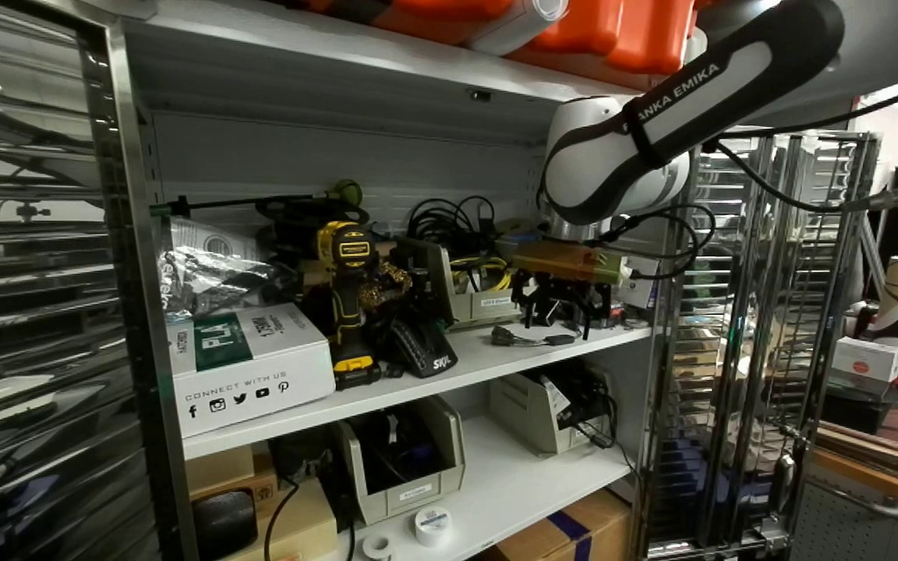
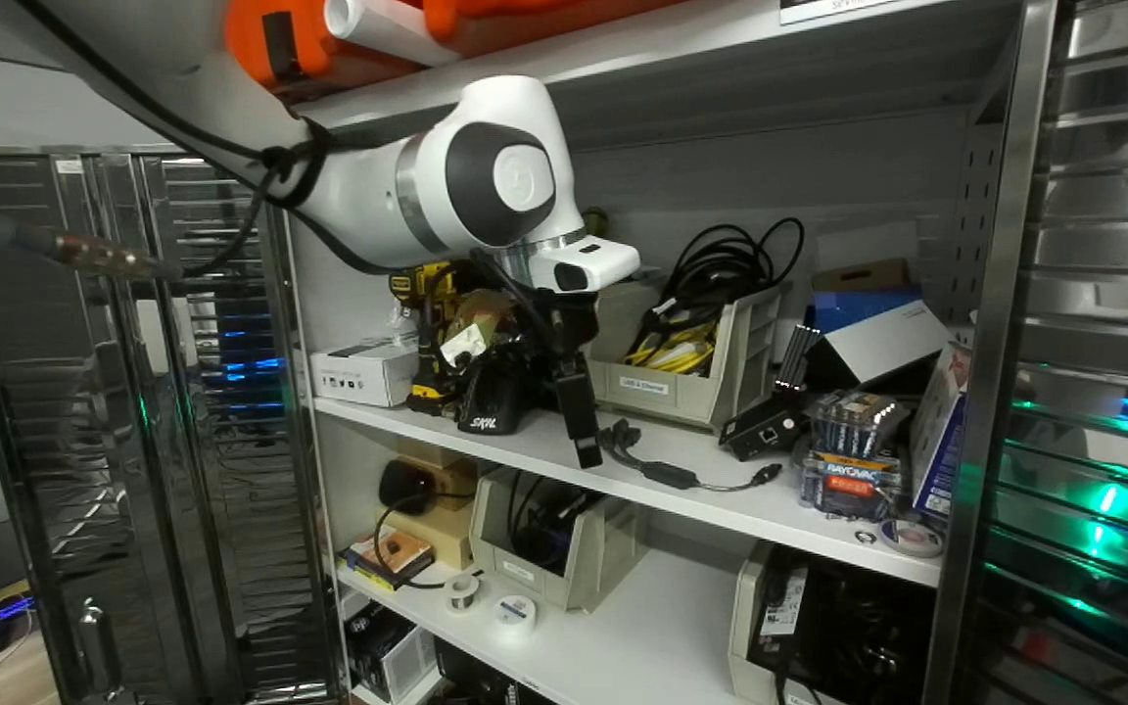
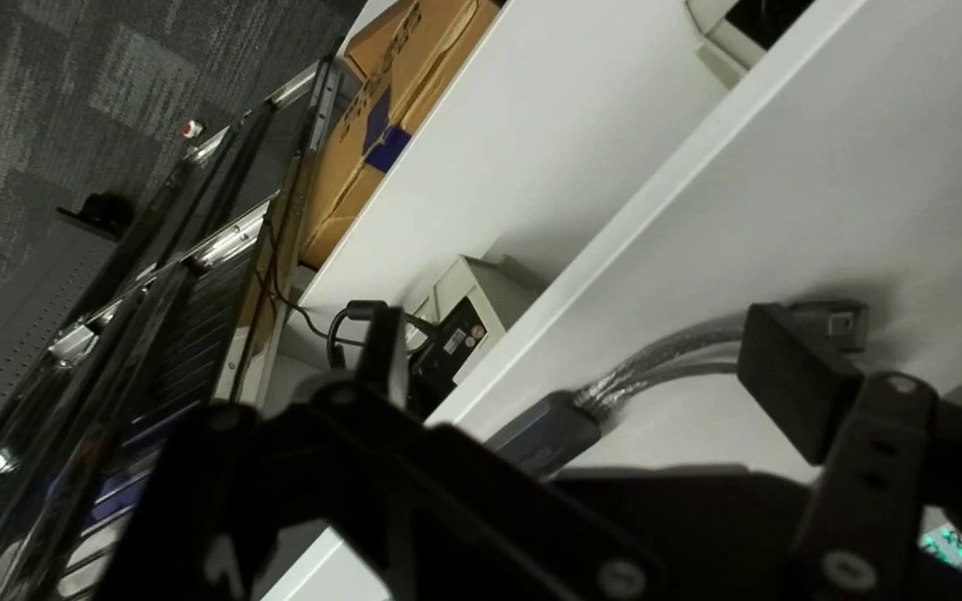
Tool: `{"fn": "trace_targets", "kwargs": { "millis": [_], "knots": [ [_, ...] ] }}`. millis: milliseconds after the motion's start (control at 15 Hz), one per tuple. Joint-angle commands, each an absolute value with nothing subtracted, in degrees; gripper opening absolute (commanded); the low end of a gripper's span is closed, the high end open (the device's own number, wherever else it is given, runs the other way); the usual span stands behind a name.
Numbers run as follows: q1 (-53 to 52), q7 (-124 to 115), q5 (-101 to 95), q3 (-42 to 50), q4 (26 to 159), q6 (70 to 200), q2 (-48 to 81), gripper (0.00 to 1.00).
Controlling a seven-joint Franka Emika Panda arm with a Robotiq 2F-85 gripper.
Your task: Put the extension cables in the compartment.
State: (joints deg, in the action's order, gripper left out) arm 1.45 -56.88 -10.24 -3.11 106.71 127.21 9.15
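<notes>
A dark grey multi-plug cable lies on the white middle shelf, in both exterior views (image 1: pixel 533 338) (image 2: pixel 670 475). In the wrist view its dark block and grey leads (image 3: pixel 544 436) lie between my fingers, partly covered by them. My gripper (image 1: pixel 556 327) is open with its fingers wide apart, pointing down just above the shelf at the cable. It also shows edge-on in an exterior view (image 2: pixel 584 452) and in the wrist view (image 3: pixel 589 371). It holds nothing. A beige labelled bin (image 1: pixel 483 307) (image 2: pixel 647 386) with yellow and black cables stands behind the cable on the same shelf.
A drill (image 1: pixel 348 304), a black SKIL tool (image 2: pixel 491 403) and a white box (image 1: pixel 250 366) stand along the shelf. A black device (image 2: pixel 760 428) and battery packs (image 2: pixel 853 475) lie at the other end. More beige bins (image 1: pixel 410 487) are on the lower shelf.
</notes>
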Motion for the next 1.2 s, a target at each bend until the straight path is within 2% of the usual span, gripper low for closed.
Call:
{"fn": "trace_targets", "kwargs": {
  "millis": [0, 600, 1133],
  "knots": [
    [0.5, -58.4, -8.6, 0.3, 98.6, 125.8, 15.1, 1.0],
    [0.4, -56.1, -1.3, 3.2, 87.0, 124.7, 24.0, 1.0],
    [-0.4, -56.1, -1.2, 3.8, 83.0, 118.7, 27.1, 1.0]
  ]
}}
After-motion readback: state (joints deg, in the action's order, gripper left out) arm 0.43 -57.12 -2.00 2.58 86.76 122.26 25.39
